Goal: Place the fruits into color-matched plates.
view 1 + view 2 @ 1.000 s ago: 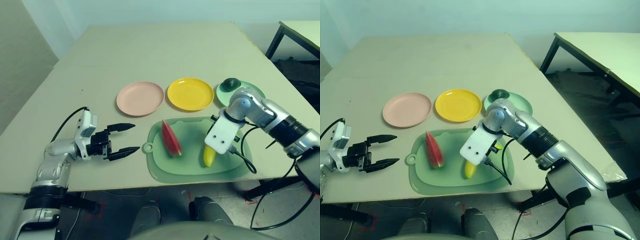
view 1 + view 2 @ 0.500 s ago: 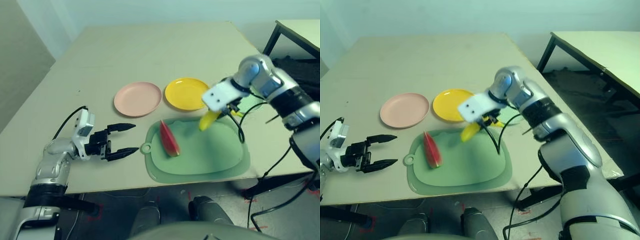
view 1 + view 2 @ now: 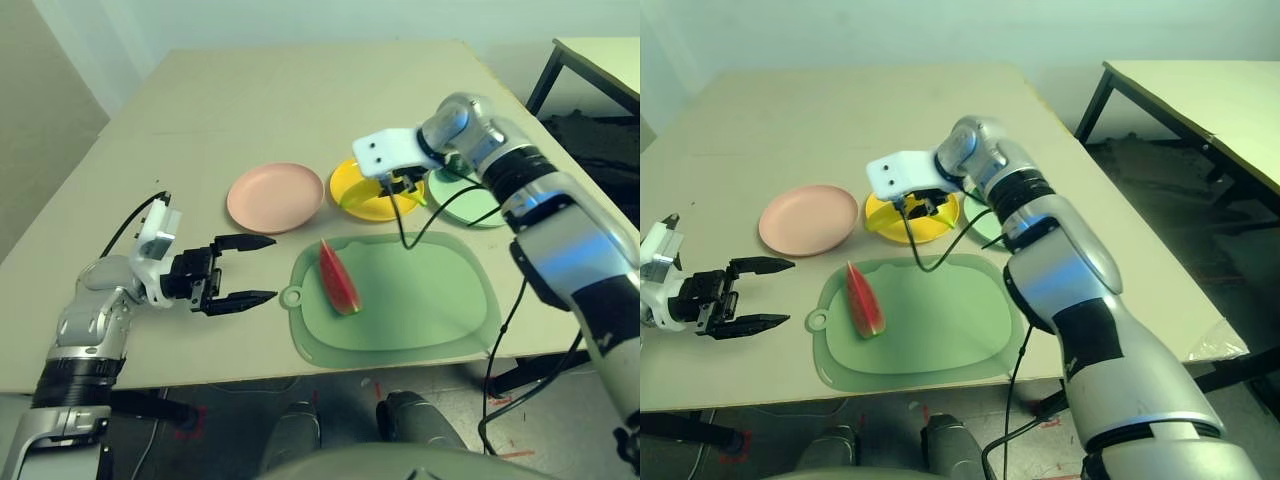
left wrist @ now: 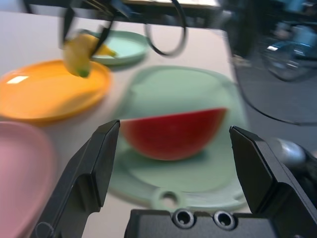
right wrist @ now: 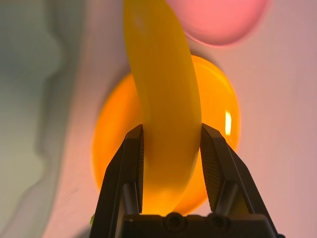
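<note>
text: we read none | labels, brands: we find none on the plates, the fruits or the mat | numbers, signs: none legible to us on the arms or the bench

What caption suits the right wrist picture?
Two black fingers clamp a curved yellow toy banana above the bright yellow round plate.

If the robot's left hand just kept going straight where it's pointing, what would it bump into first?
Most likely the watermelon wedge. The open left gripper frames it squarely between its fingers, with the wedge lying on the green cutting mat. The mat's tab lies lower along that line, so low fingers might brush it first.
</note>
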You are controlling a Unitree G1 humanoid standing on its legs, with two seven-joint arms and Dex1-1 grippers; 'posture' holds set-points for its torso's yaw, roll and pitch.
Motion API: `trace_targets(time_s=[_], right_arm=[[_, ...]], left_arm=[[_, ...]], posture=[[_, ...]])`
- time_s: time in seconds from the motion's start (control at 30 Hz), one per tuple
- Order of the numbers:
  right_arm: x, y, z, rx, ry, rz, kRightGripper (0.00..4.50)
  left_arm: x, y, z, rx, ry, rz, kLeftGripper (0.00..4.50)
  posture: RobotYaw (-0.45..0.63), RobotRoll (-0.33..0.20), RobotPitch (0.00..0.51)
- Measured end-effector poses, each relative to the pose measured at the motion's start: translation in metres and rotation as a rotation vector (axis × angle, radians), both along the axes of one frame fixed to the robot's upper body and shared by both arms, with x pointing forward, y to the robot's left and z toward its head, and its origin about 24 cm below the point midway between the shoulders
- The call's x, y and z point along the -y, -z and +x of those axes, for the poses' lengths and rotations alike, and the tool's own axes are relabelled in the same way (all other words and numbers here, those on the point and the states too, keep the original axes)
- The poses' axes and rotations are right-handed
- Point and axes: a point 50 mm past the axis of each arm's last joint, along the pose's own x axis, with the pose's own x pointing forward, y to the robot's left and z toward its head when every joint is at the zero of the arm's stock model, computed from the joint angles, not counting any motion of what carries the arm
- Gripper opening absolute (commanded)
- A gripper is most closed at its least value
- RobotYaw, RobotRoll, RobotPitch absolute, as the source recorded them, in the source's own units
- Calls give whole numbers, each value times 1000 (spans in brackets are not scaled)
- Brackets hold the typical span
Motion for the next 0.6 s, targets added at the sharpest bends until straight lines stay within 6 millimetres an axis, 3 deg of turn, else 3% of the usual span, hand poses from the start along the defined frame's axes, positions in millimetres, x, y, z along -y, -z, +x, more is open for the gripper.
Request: trace_targets(time_s=[0.33,0.6], right_arm=[[4,10,10,149,129,59,1636],[11,28,11,169,174,39,1636]], left_arm=[[-6,6,7,-3,-205,27,4500],[-11,15,15,-15,-341,80,4500]], posture=[[-12,0,39],[-8,0,42]])
